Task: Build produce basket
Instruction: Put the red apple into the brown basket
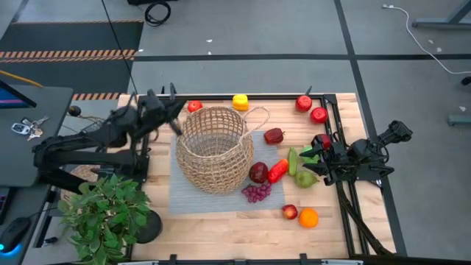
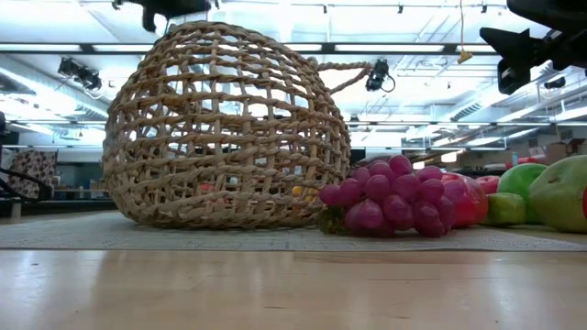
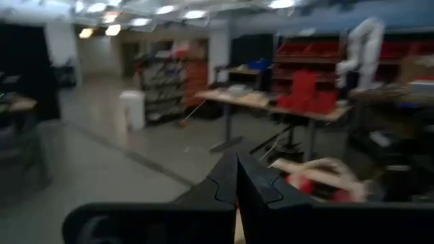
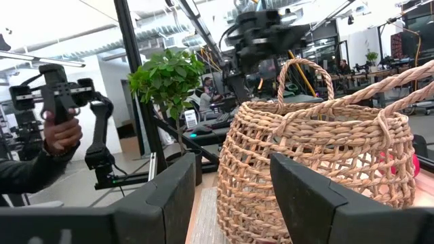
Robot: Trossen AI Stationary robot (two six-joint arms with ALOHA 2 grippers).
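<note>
The tan wicker basket [image 1: 213, 151] stands on a grey mat [image 1: 274, 193] at the table's middle, one loop handle [image 1: 257, 116] at its far right. Produce lies around it: a yellow pepper [image 1: 241, 101] and a red apple [image 1: 194, 106] behind it. To its right are a dark red fruit [image 1: 258, 172], a chili [image 1: 277, 170], green pears [image 1: 305, 178] and purple grapes [image 1: 256, 193]. My left gripper [image 1: 176, 123] is shut and empty, raised beside the basket's far-left rim. My right gripper [image 4: 230, 196] waits open at the right edge, pointing toward the basket.
A potted green plant [image 1: 107, 210] stands at the near left corner. More red apples [image 1: 319, 115] lie at the far right, a small apple [image 1: 290, 212] and an orange [image 1: 308, 218] at the near right. Beyond the table's near side a person's hand [image 4: 61, 132] holds a handle.
</note>
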